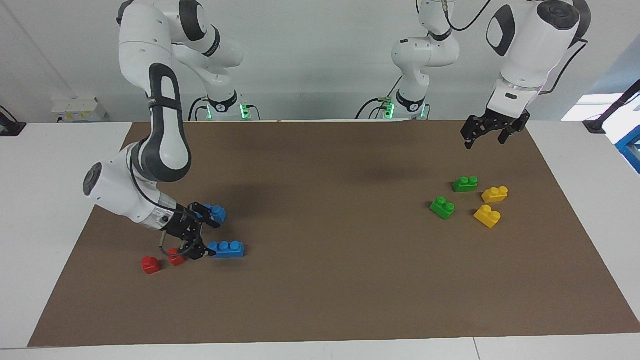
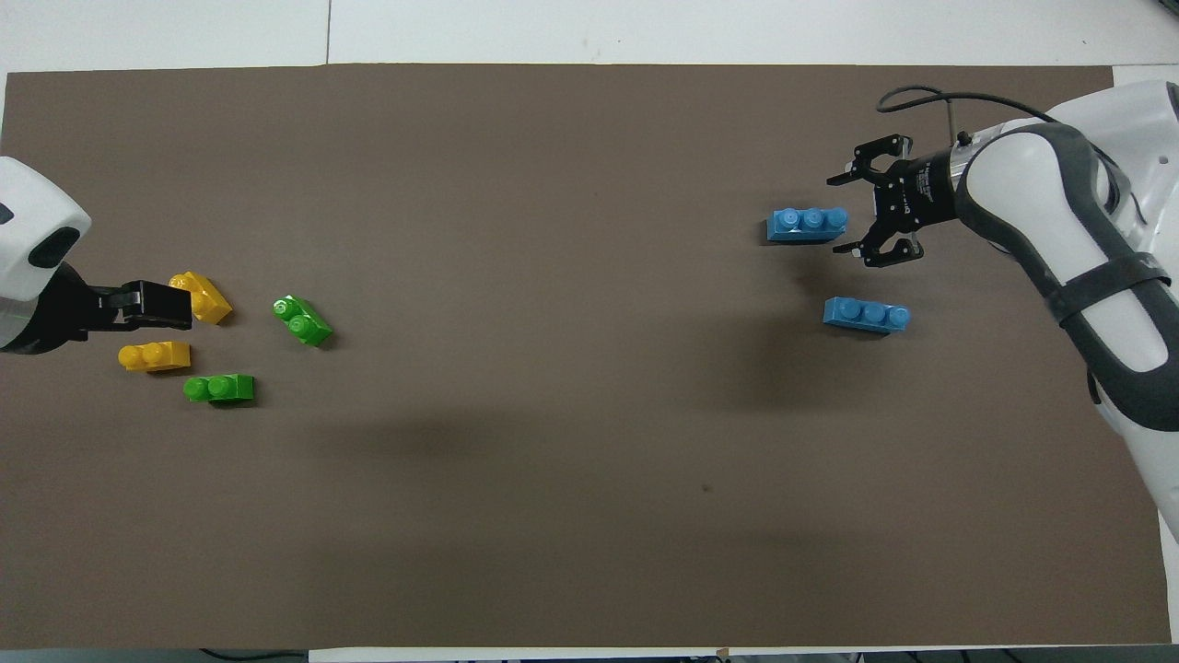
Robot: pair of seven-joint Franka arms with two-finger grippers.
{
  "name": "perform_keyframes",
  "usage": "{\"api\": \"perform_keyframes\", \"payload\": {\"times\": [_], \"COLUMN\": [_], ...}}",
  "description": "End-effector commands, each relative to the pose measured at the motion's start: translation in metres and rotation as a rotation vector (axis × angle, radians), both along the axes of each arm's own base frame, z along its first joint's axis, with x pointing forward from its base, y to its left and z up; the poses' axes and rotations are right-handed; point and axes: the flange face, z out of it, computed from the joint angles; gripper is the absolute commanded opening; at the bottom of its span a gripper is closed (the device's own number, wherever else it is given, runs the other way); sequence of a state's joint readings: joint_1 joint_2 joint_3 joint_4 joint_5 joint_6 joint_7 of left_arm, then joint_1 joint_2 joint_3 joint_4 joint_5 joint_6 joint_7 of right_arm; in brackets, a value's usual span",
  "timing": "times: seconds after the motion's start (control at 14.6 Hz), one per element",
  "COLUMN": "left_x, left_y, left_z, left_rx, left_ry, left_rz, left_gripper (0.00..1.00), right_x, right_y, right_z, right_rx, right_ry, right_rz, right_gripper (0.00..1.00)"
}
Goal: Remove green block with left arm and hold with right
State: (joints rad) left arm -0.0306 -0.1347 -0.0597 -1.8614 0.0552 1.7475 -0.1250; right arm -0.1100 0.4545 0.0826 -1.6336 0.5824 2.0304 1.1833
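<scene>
Two green blocks lie on the brown mat toward the left arm's end: one (image 1: 465, 184) (image 2: 219, 388) nearer the robots, the other (image 1: 442, 207) (image 2: 302, 320) farther. My left gripper (image 1: 486, 135) (image 2: 175, 306) hangs open and empty in the air, well above the mat and apart from both green blocks; from above it sits beside a yellow block. My right gripper (image 1: 204, 239) (image 2: 843, 214) is open and empty at the right arm's end, just above the mat beside the end of a blue brick (image 1: 227, 249) (image 2: 809, 224).
Two yellow blocks (image 1: 495, 194) (image 1: 487, 216) lie beside the green ones. A second blue brick (image 1: 216, 212) (image 2: 866, 315) is partly hidden by the right gripper in the facing view. Two red blocks (image 1: 150, 265) (image 1: 175, 259) lie by the right gripper.
</scene>
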Motion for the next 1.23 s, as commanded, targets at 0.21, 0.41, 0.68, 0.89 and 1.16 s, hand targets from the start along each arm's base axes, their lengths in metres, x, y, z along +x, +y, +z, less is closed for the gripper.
{"api": "perform_keyframes", "payload": {"times": [0.21,0.41,0.68,0.89,1.16], "left_x": [0.005,0.005,0.006,0.007,0.006], "left_y": [-0.003,0.0,-0.001,0.004,0.004], "left_z": [0.026,0.025,0.025,0.026,0.027], "left_rx": [-0.059,-0.101,-0.104,-0.102,-0.097], "left_ry": [0.011,0.018,0.016,0.009,0.004], "left_rz": [-0.01,0.008,0.012,0.019,-0.004], "left_gripper": [1.0,1.0,1.0,1.0,1.0], "right_x": [-0.041,-0.065,-0.098,-0.124,-0.166], "right_y": [0.005,0.003,0.001,-0.004,-0.007], "right_z": [0.112,0.162,0.219,0.26,0.297], "right_rx": [-0.141,-0.19,-0.281,-0.335,-0.447], "right_ry": [-0.052,-0.162,-0.303,-0.424,-0.431], "right_rz": [0.192,0.404,0.733,0.997,1.45], "right_gripper": [1.0,1.0,1.0,1.0,1.0]}}
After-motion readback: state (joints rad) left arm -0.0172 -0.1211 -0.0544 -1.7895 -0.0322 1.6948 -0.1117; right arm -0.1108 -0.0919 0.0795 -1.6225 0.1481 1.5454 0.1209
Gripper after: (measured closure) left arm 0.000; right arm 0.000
